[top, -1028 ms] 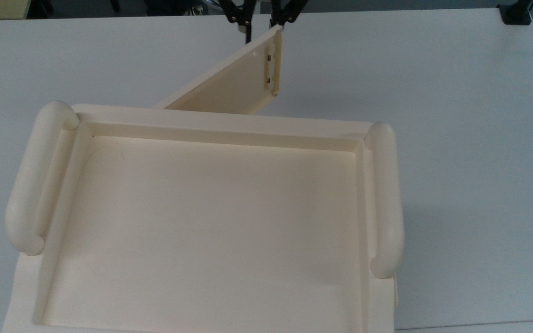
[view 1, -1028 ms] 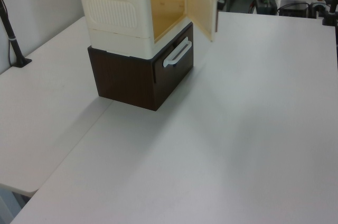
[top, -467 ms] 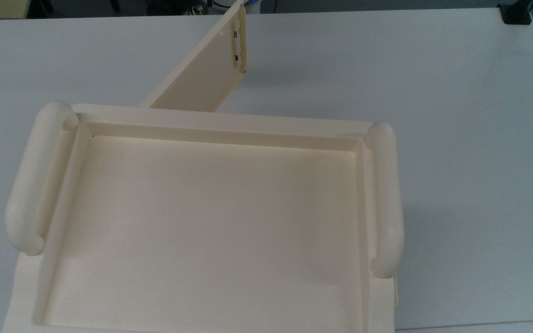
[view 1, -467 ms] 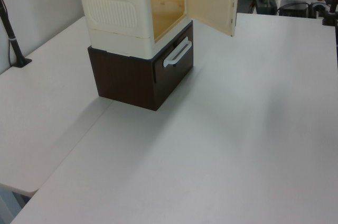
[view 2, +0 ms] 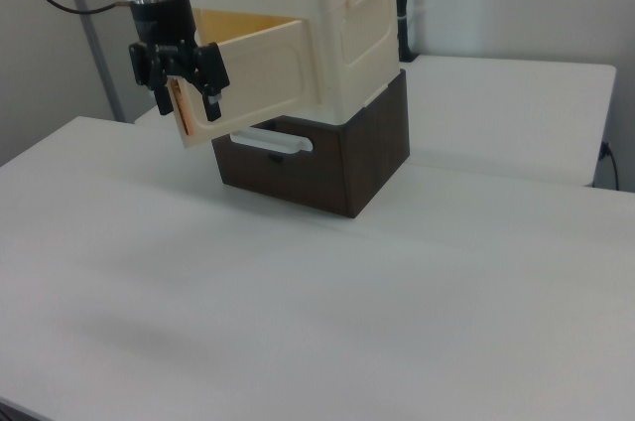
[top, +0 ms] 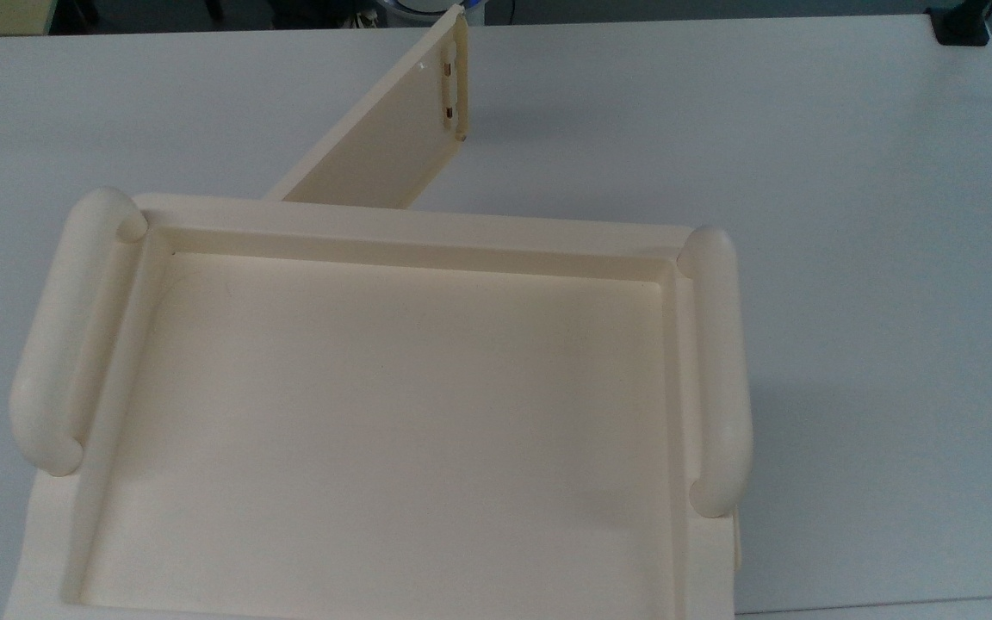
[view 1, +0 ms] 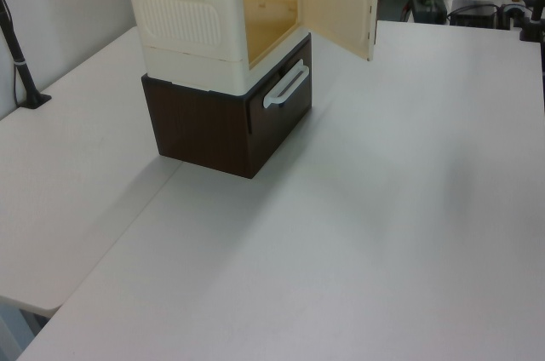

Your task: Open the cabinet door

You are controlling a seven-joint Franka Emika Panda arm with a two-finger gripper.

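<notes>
The white bench [view 1: 383, 208] carries the cream cabinet [view 1: 196, 20] on a dark brown drawer box [view 1: 213, 127] near one edge; its cabinet door [view 1: 336, 3] stands open, the hand [view 2: 181, 78] spread wide, clear of the door's free edge

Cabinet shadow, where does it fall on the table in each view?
Top view: soft shadow right of the cabinet on the table. Left view: it spreads toward the camera from the dark base. Right view: a thin shadow hugs the base's foot.

Cream cabinet [view 1: 200, 16] is sitting on a dark brown drawer box [view 1: 230, 118] upper left, its cabinet door [view 1: 335, 5] hanging wide open.
</notes>
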